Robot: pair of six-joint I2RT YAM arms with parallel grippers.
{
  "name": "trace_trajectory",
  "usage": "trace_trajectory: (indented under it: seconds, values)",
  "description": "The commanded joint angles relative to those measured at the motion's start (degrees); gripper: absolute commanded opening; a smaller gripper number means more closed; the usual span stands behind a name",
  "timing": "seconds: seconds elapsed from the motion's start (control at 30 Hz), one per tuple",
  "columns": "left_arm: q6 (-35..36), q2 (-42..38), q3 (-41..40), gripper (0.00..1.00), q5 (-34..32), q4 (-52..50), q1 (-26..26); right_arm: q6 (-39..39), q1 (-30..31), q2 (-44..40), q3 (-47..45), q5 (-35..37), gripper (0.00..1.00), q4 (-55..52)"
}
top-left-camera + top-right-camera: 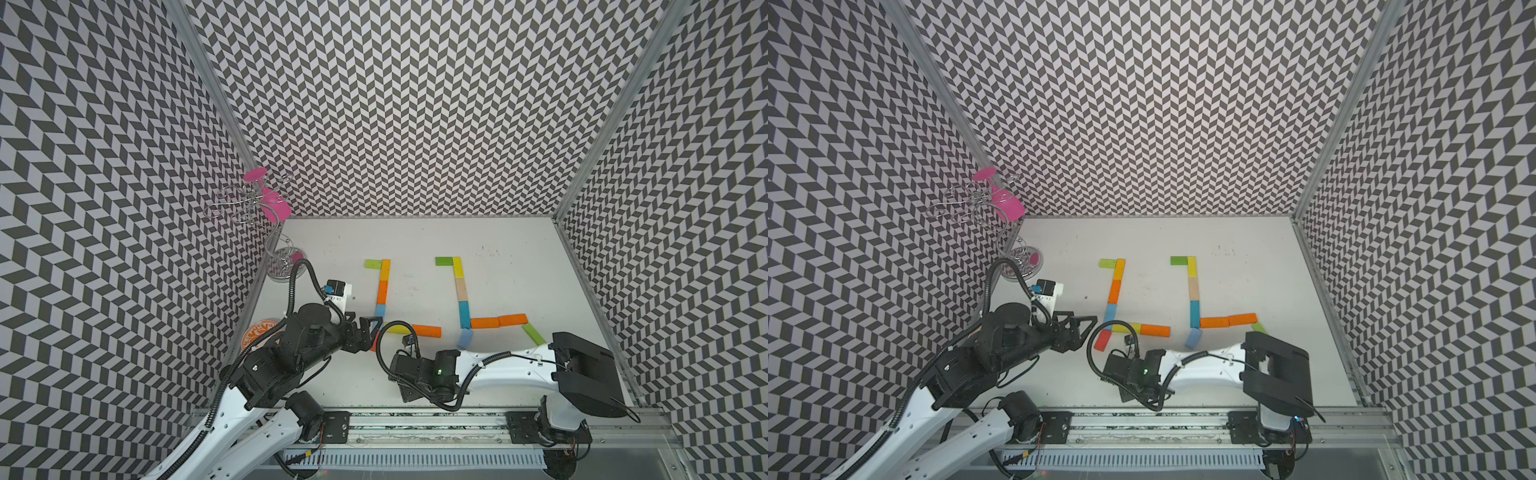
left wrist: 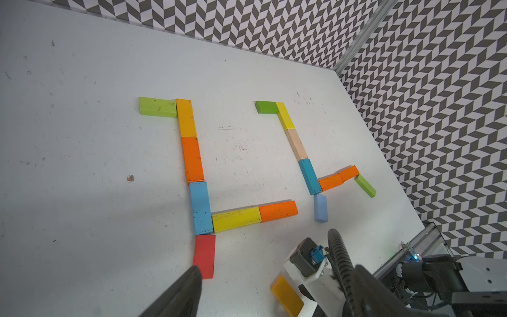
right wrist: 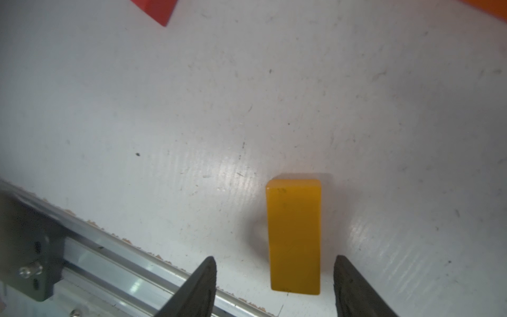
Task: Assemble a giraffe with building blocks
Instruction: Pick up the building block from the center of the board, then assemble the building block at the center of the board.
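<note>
Chevron-papered walls box in a scuffed white worktop (image 1: 498,257) with an aluminium rail (image 3: 115,263) along its front edge. Most building blocks (image 2: 192,159) lie flat in two giraffe outlines, while one amber block (image 3: 295,236) lies flat by itself near the rail. It looks like painted wood: light, rigid and smooth enough to slip, so the long side faces at mid-length seem the best hold. The right hand (image 3: 274,258) straddles it, released, fingers clear of both sides. The left hand (image 1: 372,332) hangs released and empty just beside the red block (image 2: 204,256).
</note>
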Motion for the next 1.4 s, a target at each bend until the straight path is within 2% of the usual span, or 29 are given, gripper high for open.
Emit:
trace_trajectory:
  seconds: [0.0,0.13,0.3,0.43,0.57,0.67,0.83,1.07,1.37]
  values:
    - [-0.22,-0.53,-0.74,0.86,0.45,0.98,0.24,1.3,-0.61,0.51,0.51,1.67,0.66,-1.06]
    - [-0.11,-0.36,-1.1,0.86,0.71,1.44,0.22,0.44,-0.83,1.89,0.74,0.47,0.61,-0.53]
    - [0.12,-0.09,-1.19,0.86,0.71,1.72,0.27,-0.15,-0.83,3.5,1.11,-0.74,0.5,-0.31]
    - [0.2,0.17,-1.1,0.86,0.8,1.86,0.26,-0.58,-1.98,2.34,0.73,0.13,0.35,-2.03]
    - [0.32,0.6,-0.92,0.86,1.21,2.1,0.3,-0.87,-4.99,-3.51,-2.08,1.24,0.2,-3.4]
    - [0.33,1.09,-0.9,0.86,1.72,2.56,0.3,-0.46,-7.71,-7.97,-4.42,1.37,0.19,-4.06]
    - [0.26,1.82,-1.19,0.86,2.2,3.69,0.3,-0.66,-11.55,-10.76,-5.3,-0.24,0.19,-4.21]
    - [0.51,2.45,-0.95,0.86,2.12,3.73,0.3,-0.85,-12.38,-9.03,-4.49,-1.84,0.19,-3.1]
    - [0.35,3.07,-0.73,0.86,2.29,3.73,0.3,-2.05,-15.1,-6.24,-8.48,-4.62,0.22,0.0]
